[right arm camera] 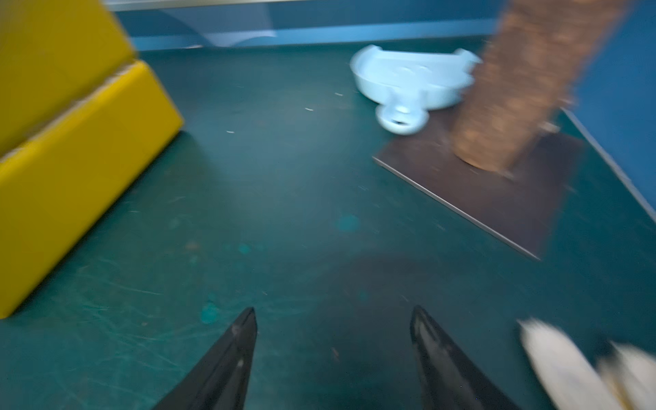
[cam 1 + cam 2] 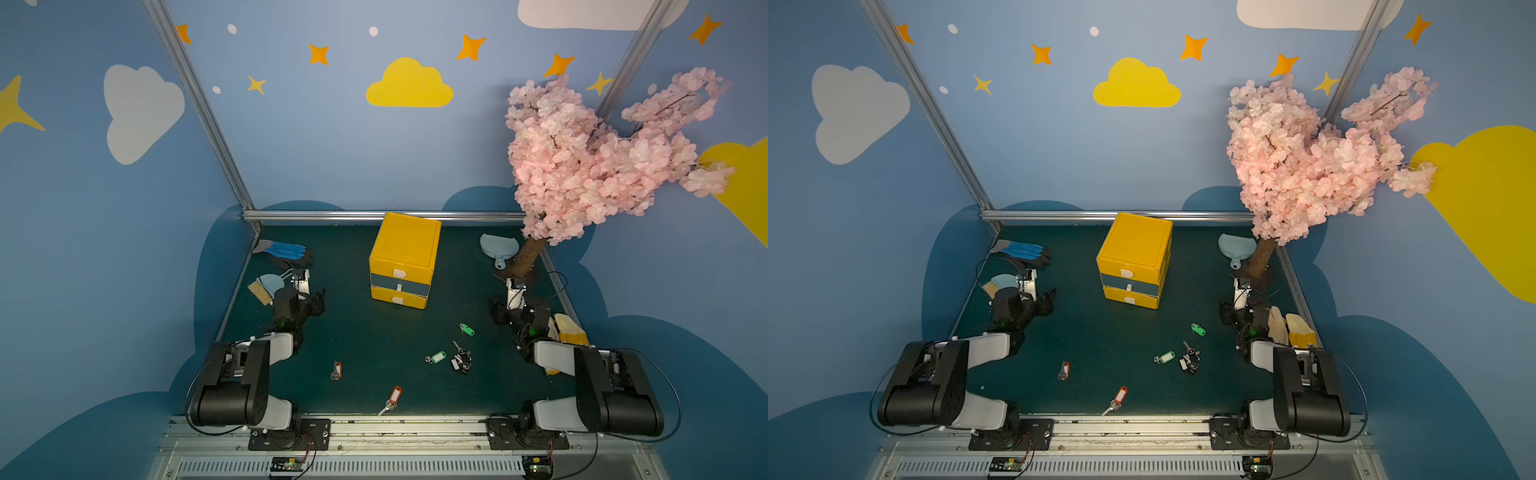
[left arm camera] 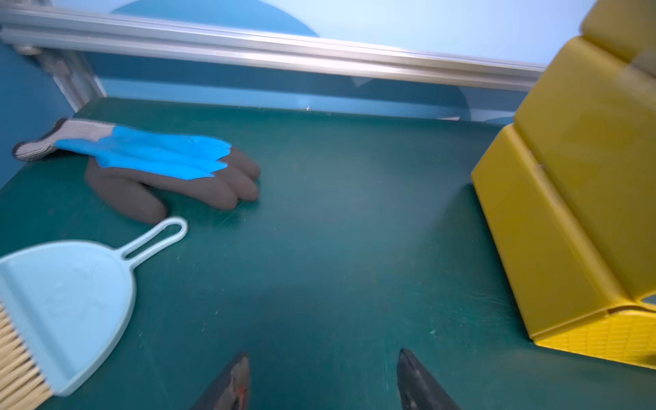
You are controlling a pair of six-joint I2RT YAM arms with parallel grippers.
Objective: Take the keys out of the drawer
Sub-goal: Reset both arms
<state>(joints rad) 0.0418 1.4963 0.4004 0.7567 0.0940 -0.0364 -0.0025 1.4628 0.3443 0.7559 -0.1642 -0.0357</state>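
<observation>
The yellow drawer unit [image 2: 405, 259] stands at the back middle of the green mat, and its three drawer fronts look pushed in. Several keys lie on the mat in front of it: a green-tagged one [image 2: 467, 329], a green-and-white-tagged one [image 2: 436, 357], a black-and-white bunch [image 2: 461, 359], and two orange-tagged ones [image 2: 337, 370] [image 2: 392, 398]. My left gripper [image 2: 318, 301] hovers left of the unit, open and empty [image 3: 323, 358]. Right of the unit my right gripper [image 2: 498, 311] is also open, with only bare mat between its fingers [image 1: 333, 312]. The unit's side [image 3: 575, 198] shows in the left wrist view.
A blue-and-grey glove [image 2: 286, 251] and a light blue dustpan with brush [image 2: 266, 286] lie at the back left. Another light blue dustpan [image 2: 498, 247] rests against the trunk [image 2: 528, 257] of a pink blossom tree on a brown base plate [image 1: 497, 198]. Yellow-and-white objects [image 2: 567, 328] sit beside the right arm.
</observation>
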